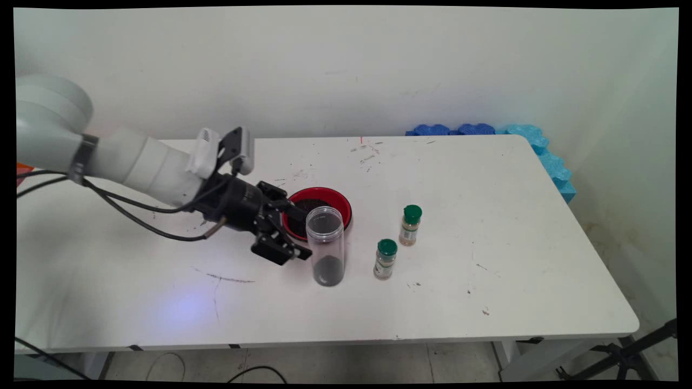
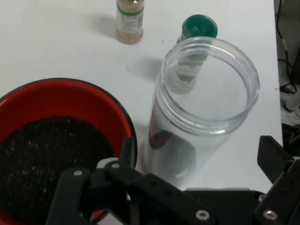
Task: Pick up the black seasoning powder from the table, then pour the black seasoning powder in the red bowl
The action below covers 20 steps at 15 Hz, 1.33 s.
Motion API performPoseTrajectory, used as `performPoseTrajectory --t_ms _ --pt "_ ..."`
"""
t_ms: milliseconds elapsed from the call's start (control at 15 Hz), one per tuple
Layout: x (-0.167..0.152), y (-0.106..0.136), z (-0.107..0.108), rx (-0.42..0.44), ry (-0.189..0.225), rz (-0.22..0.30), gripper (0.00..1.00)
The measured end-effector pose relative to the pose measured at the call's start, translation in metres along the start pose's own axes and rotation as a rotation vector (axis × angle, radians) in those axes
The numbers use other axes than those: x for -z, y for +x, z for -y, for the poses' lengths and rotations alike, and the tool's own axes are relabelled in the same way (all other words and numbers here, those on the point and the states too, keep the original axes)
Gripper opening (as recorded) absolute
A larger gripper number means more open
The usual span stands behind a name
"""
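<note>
Black two-finger end effector (image 1: 296, 231) spread wide, fingers apart either side of tall clear plastic cylindrical jar (image 1: 325, 246), not touching. Dark powder at jar bottom seen in both views; hand view (image 2: 206, 122) shows open mouth, threaded rim. Round red bowl (image 1: 339, 201) of dark grainy stuff just behind jar. Two small green-capped spice bottles (image 1: 385, 259) (image 1: 410, 225) nearby on scuffed white tabletop (image 1: 513, 227).
</note>
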Motion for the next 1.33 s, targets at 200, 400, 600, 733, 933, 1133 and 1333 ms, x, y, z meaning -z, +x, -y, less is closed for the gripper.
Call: performPoseTrajectory --t_ms 200,400,600,733,933,1133,1333 --pt "-0.012 0.001 0.000 0.006 -0.001 -0.006 1.00" --pt "-0.022 0.001 0.000 0.013 -0.003 -0.009 1.00" --pt "-0.028 0.002 0.000 0.019 -0.004 -0.010 1.00" --pt "-0.032 0.002 0.001 0.023 -0.005 -0.011 1.00" --pt "-0.037 0.002 0.001 0.028 -0.005 -0.012 1.00" --pt "-0.040 0.002 0.001 0.038 -0.006 -0.013 0.00" --pt "-0.044 0.003 0.001 0.055 -0.009 -0.016 0.00"
